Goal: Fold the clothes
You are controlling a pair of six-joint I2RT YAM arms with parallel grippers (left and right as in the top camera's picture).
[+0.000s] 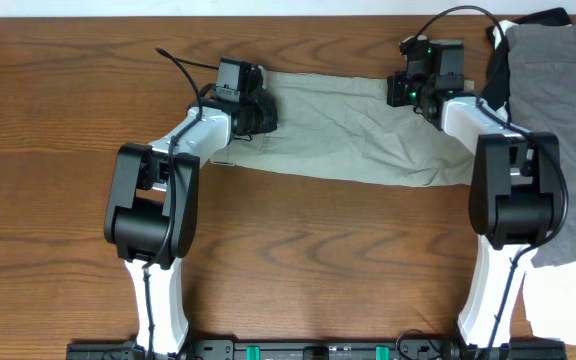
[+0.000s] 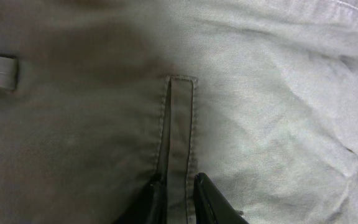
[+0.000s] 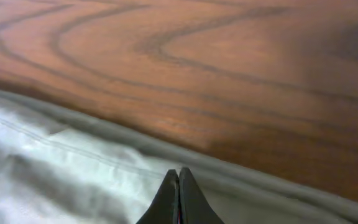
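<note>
The khaki shorts point(image 1: 358, 125) lie spread flat at the far middle of the wooden table point(image 1: 298, 250), the left gripper point(image 2: 179, 184) straddling their pocket welt point(image 2: 180, 124), the right gripper point(image 3: 179, 177) clenched tight at their edge

Left fingers point(image 2: 213, 202) narrow, right fingers point(image 3: 191, 200) together

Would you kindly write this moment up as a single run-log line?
shorts: flat on table | left fingers: part open, astride shorts' pocket welt | right fingers: shut, at shorts' edge | other garments: piled at table's right
</note>
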